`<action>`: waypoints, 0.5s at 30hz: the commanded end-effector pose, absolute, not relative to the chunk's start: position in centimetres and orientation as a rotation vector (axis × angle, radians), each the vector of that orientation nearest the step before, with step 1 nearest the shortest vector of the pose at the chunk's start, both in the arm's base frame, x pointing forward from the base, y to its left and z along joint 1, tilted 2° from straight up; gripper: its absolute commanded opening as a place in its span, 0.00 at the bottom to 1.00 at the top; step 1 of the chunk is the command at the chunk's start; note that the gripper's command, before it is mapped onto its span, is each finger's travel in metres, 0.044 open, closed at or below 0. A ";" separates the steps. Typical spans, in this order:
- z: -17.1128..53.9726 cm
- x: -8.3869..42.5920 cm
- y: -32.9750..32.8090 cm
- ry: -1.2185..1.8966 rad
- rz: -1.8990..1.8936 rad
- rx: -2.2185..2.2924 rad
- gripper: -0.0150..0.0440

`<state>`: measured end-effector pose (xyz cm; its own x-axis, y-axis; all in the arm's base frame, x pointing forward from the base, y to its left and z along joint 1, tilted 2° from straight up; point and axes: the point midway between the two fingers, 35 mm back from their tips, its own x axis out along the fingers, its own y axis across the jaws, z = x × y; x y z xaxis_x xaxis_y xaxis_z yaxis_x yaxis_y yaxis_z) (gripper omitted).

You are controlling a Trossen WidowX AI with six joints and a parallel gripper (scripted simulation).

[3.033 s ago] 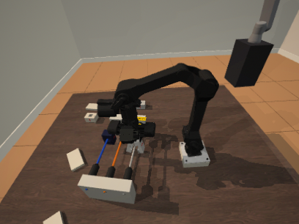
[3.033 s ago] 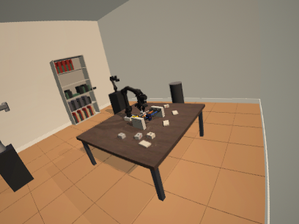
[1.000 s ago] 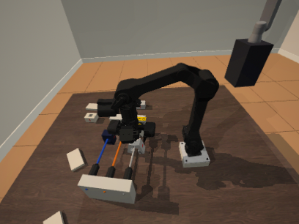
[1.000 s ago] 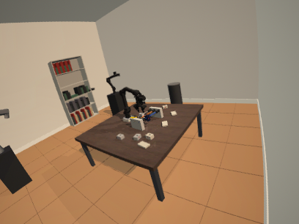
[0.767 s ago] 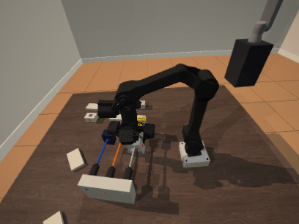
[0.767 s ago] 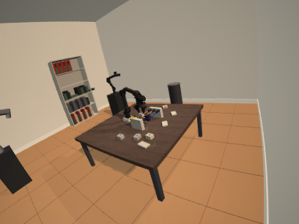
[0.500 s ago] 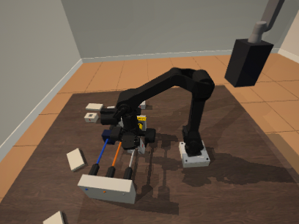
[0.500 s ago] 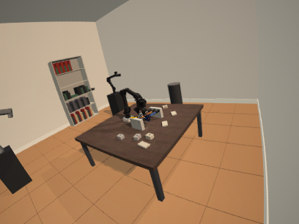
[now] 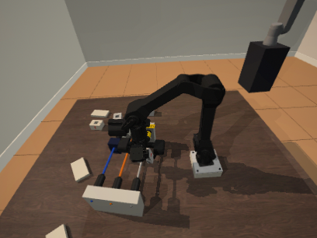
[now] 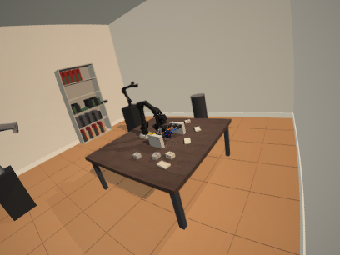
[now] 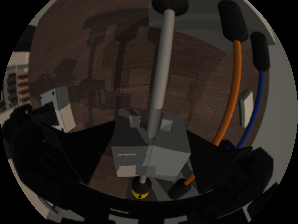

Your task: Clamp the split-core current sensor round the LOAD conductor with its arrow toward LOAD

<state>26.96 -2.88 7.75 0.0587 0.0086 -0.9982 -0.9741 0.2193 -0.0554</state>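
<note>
The current sensor (image 11: 167, 155) (image 9: 151, 156) is a light grey block around the pale grey conductor (image 11: 162, 65) (image 9: 139, 169). In the wrist view its two halves meet along a seam; whether the latch has caught cannot be told. Its arrow cannot be read. The conductor's far end has a black boot with a yellow band (image 11: 140, 194). A yellow label (image 9: 152, 126) shows at the rear block, its text unreadable. My gripper (image 11: 150, 129) (image 9: 142, 150) is open, with one dark finger on each side of the sensor and nothing gripped. In the exterior view the sensor is too small to make out.
An orange conductor (image 11: 237, 75) (image 9: 123, 165) and a blue conductor (image 11: 260, 90) (image 9: 108, 162) run alongside. A navy block (image 9: 114, 145) is by the blue one. A white terminal block (image 9: 113, 200) stands at the near end. Pale flat blocks (image 9: 80, 169) (image 9: 99, 113) lie to the left.
</note>
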 end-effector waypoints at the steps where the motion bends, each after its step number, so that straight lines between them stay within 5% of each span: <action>1: 7.0 26.8 -2.8 1.255 1.019 -1.062 1.00; 15: 7.2 26.9 -2.9 1.254 1.013 -1.061 0.88</action>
